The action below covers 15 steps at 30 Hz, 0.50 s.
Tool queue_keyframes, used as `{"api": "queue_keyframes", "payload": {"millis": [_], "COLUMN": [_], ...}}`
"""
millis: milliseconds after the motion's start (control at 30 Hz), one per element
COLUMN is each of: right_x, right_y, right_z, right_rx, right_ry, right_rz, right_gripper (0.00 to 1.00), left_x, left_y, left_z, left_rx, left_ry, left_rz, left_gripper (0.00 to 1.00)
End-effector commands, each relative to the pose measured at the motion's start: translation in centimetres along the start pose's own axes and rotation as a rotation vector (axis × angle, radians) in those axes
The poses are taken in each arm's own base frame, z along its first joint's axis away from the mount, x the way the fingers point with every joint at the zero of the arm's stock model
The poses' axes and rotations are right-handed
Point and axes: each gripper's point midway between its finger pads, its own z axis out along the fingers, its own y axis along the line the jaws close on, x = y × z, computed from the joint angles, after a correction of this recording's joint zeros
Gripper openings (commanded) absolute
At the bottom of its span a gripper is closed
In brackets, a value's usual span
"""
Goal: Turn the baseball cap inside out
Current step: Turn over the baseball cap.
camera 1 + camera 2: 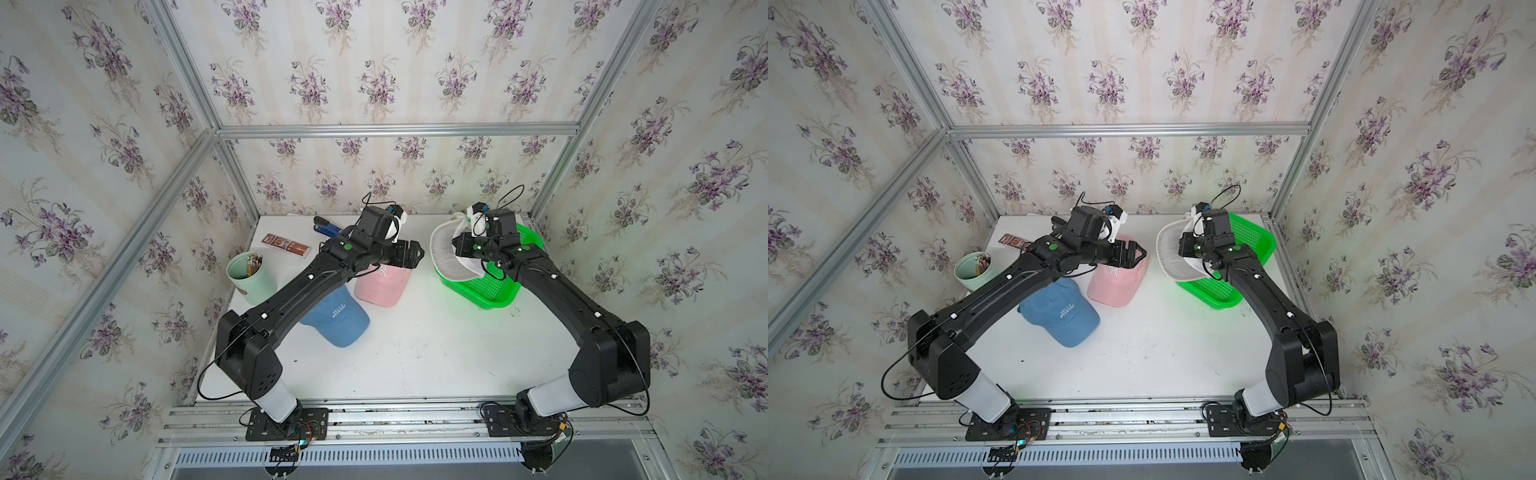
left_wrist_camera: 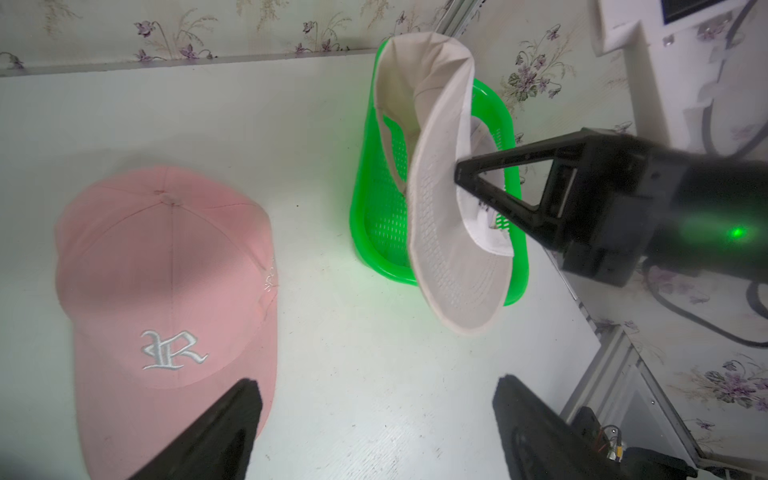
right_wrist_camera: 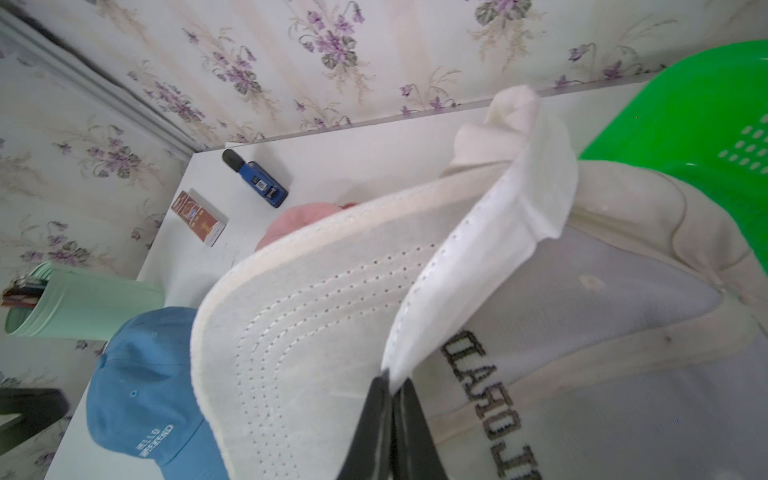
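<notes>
We see the right gripper (image 2: 459, 176) pinching soft white lining of the cream cap (image 2: 453, 266), its stiff stitched brim curved; the left gripper (image 2: 376, 386) gapes wide, holding nothing.

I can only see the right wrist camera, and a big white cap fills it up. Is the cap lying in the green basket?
Observer: No. The right gripper holds the white cap up over the green basket's rim.
Child: Where's the other hand?
Observer: The left gripper is open and empty, above the pink cap.
Child: Is anything written on that pink one?
Observer: Yes, a white stitched letter R on its front.
</notes>
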Motion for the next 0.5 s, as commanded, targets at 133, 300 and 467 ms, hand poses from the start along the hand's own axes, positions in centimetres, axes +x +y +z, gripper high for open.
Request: {"api": "queue_keyframes", "payload": {"millis": [133,300,467], "right_x": [-1.4,-1.3,-1.2], "right_y": [4.3,6.1,7.6], "right_z": [-0.6,-0.7,-1.2], "right_rx": [-0.095,-0.152,-0.216], "right_ry": [-0.059,-0.054,-0.057], "right_rz": [-0.007,-0.007,0.0], "right_gripper": [0.06,0.06,0.06], "left_x": [-0.6,-0.3,-0.4], "left_y": [-1.4,-0.6,-0.4], "left_z": [-0.3,-0.6,-0.6], "left_rx": [0.091,0.051,0.059], "left_ry": [-0.071,-0.076,-0.095], "left_rz": [0.044,0.085,0.089], "left_gripper": [0.82,0.75,0.68]}}
